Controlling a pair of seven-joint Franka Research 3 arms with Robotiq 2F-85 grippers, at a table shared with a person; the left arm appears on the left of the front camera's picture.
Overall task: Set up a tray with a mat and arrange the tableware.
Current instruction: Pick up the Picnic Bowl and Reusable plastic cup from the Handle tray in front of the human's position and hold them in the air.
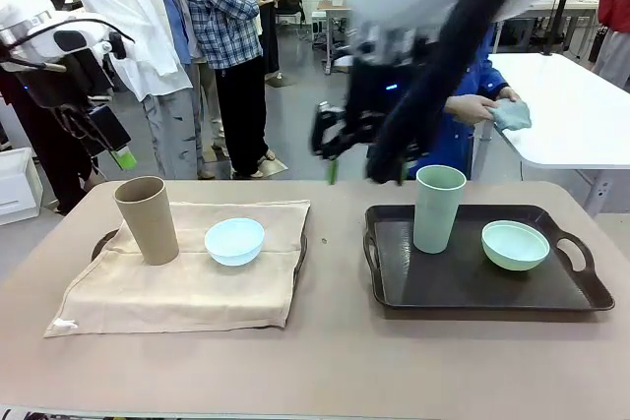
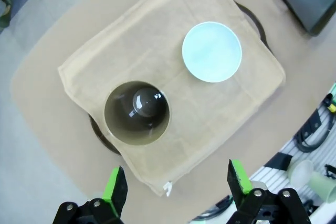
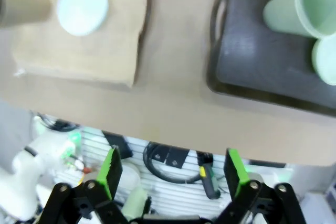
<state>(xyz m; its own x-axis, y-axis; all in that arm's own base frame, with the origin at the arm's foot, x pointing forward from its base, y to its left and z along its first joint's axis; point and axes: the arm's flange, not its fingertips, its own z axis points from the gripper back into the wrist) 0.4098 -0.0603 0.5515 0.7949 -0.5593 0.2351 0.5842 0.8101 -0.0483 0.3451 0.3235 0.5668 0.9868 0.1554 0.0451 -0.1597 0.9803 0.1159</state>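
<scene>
While both arms hang above the surface (image 1: 335, 361), neither holds anything. The left gripper (image 2: 177, 184) has its jaws spread wide and empty; in the left wrist view it looks straight down on the left half of the setting. The right gripper (image 3: 173, 167) is likewise spread and empty. In the front view it is blurred, high over the middle of the far edge, and in its own wrist view it sits out past the near edge of the surface.

On the robot's left lies a beige mat (image 2: 157, 40), draped over a dark tray (image 2: 100, 132) whose rim peeks out at two sides. The tan cup (image 2: 137, 113) stands upright on the mat, mouth up, toward the mat's left side in the front view. The light blue bowl (image 2: 211, 52) sits on the same mat near the cup but apart from it, toward the middle of the surface.

On the robot's right, a black tray (image 1: 472, 282) with cut-out handles rests bare on the surface. The pale green cup (image 1: 439, 209) stands upright toward its far left part. The pale green bowl (image 1: 515, 244) sits to the right of that cup, close to it but not touching.

Across the surface, a person in a blue top holds a pale cloth (image 1: 510, 115) in both hands (image 1: 471, 107).
</scene>
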